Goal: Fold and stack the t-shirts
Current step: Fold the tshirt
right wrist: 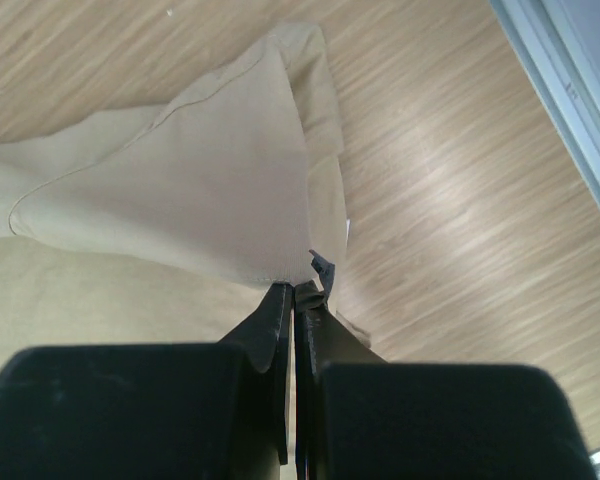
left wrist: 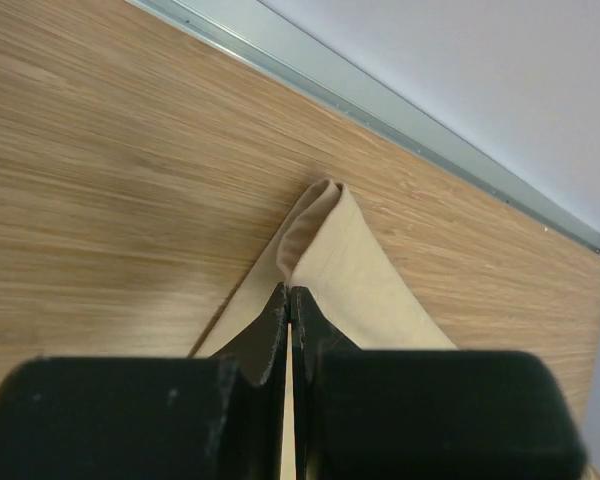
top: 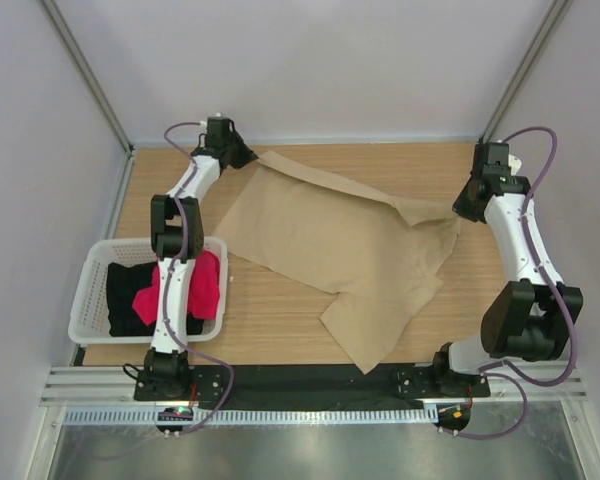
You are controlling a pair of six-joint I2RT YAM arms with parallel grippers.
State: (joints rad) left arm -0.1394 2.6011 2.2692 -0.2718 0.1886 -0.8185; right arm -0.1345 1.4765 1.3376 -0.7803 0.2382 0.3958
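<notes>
A large tan t-shirt (top: 340, 240) lies spread across the wooden table, stretched between the two arms. My left gripper (top: 248, 156) is shut on its far left corner (left wrist: 325, 235) near the back wall. At the right, my right gripper (top: 460, 212) is shut on the shirt's right corner (right wrist: 230, 190), and the cloth hangs from the pinch. A red-pink t-shirt (top: 208, 285) and a black t-shirt (top: 128, 290) sit bunched in the white basket (top: 90, 290) at the left.
The basket stands at the table's left front, under the left arm's elbow. A metal rail (left wrist: 380, 110) runs along the back wall just beyond the left gripper. Bare wood (top: 270, 315) shows in front of the tan shirt.
</notes>
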